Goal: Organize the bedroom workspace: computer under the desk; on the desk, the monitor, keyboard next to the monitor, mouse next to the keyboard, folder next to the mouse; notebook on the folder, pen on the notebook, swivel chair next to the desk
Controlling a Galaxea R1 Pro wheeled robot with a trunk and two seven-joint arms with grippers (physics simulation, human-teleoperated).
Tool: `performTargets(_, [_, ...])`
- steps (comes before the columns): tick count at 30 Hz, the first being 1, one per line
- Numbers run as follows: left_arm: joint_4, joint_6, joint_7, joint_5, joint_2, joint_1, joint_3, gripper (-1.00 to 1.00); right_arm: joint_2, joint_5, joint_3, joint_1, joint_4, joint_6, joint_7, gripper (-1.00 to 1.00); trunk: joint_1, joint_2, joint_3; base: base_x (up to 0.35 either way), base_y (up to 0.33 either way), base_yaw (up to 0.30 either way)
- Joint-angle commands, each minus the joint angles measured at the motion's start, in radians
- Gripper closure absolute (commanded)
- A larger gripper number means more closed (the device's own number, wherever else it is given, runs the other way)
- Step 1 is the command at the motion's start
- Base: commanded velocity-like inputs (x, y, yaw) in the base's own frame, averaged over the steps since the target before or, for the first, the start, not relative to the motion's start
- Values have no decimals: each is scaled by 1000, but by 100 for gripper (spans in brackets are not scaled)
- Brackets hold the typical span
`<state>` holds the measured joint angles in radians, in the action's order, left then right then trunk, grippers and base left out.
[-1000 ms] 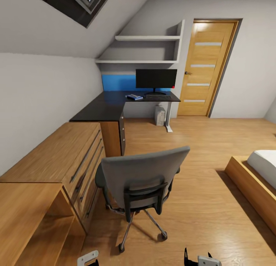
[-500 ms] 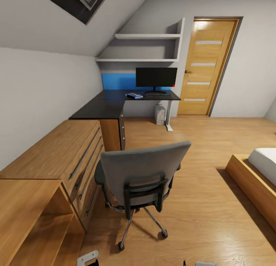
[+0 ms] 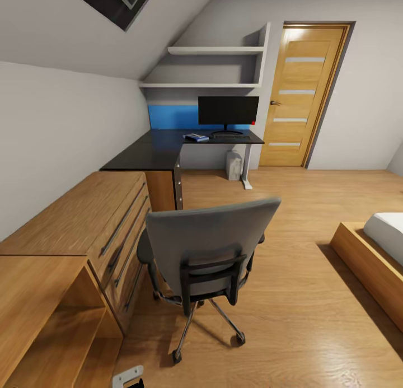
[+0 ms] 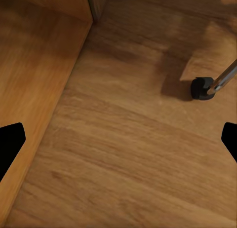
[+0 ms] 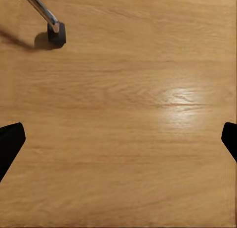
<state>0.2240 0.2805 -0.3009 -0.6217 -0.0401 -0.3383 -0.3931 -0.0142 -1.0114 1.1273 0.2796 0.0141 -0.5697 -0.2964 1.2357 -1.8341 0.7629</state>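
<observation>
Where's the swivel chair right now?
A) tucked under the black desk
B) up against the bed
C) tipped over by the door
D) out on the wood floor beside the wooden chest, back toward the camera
D: the swivel chair stands upright on the wood floor beside the wooden chest, its grey back facing the head camera, well short of the desk.

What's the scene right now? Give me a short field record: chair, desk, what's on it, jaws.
swivel chair: on the wood floor beside the wooden chest, back toward the camera, apart from the desk
desk: far corner, by the door
monitor: upright on the desk
keyboard: in front of the monitor
folder: on the desk, stack on it too small to read
left gripper: jaws open, empty
right gripper: jaws open, empty
</observation>
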Motion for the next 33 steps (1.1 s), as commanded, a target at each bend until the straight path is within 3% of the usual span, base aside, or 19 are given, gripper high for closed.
performTargets(1, [0, 3, -6, -7, 0, -1, -9, -100, 0, -2, 9, -2, 0, 0, -7, -100, 4, -8, 4, 0, 0, 0])
performTargets(19, [0, 3, -6, -5, -1, -1, -12, -100, -1, -3, 9, -11, -2, 0, -8, -100, 73, -134, 60, 0, 0, 0])
performTargets(22, [40, -11, -6, 1, -19, -1, -17, -100, 0, 0, 2, -9, 16, -26, -11, -100, 84, -155, 70, 0, 0, 0])
performTargets(25, [142, -82, -12, 2, -21, -10, -16, -100, 5, -1, -1, 30, 54, -84, -13, -100, 96, -176, 79, 0, 0, 0])
performTargets(28, [219, -226, -53, 4, -21, -61, -15, -100, 8, -2, -3, 112, 71, -139, -13, -100, 107, -197, 89, 0, 0, 0])
performTargets(31, [240, -285, -73, 3, -21, -107, -15, -100, 6, -1, -3, 173, 76, -150, -13, -100, 119, -218, 98, 0, 0, 0])
performTargets(33, [246, -345, -79, 3, -25, -155, -15, -100, 6, -2, -3, 248, 76, -152, -14, -100, 126, -232, 104, 0, 0, 0])
